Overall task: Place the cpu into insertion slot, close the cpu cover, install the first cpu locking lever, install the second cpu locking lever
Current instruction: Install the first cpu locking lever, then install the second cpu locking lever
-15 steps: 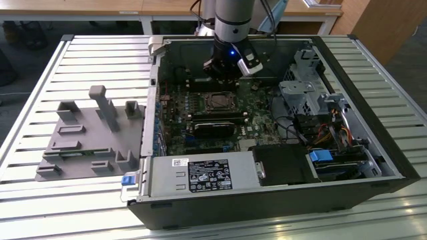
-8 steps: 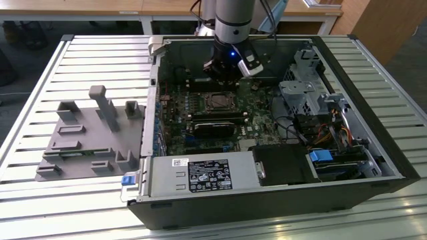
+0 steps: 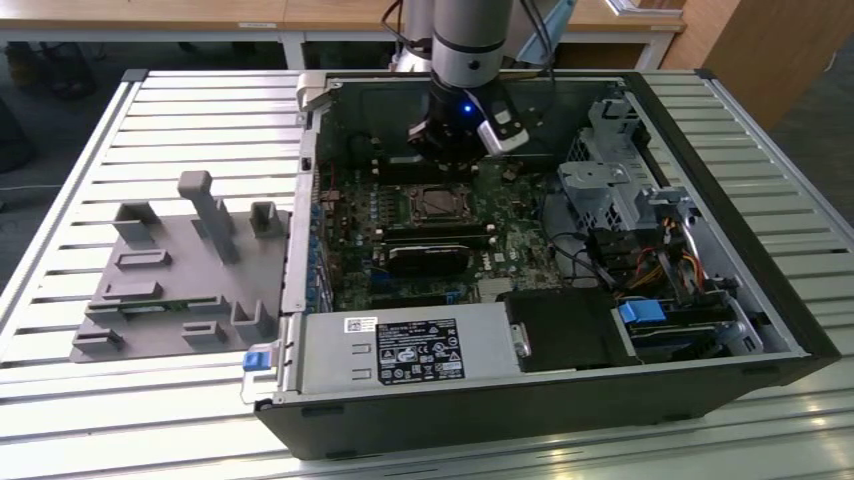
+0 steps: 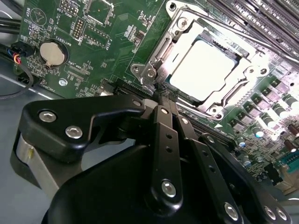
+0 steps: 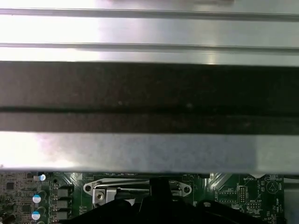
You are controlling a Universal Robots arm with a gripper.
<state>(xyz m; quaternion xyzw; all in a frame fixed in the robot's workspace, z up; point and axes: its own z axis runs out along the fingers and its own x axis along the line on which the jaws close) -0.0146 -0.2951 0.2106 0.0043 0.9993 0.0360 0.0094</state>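
The jaws look pressed together and empty at the edge of the cpu cover, which lies closed over the cpu in the insertion slot, so the lever work calls for slow, steady pressing.

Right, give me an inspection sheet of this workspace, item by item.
Surface: slatted metal table, grey fixture block on it beside the open computer case.
Job's things: cpu seated in the insertion slot; cpu cover lies closed around it.
Clutter: nothing seen.
End effector: end effector, fingers together, tips at the socket's edge.
Cables: coloured wire bundle inside the case.
Surroundings: wooden desks behind.
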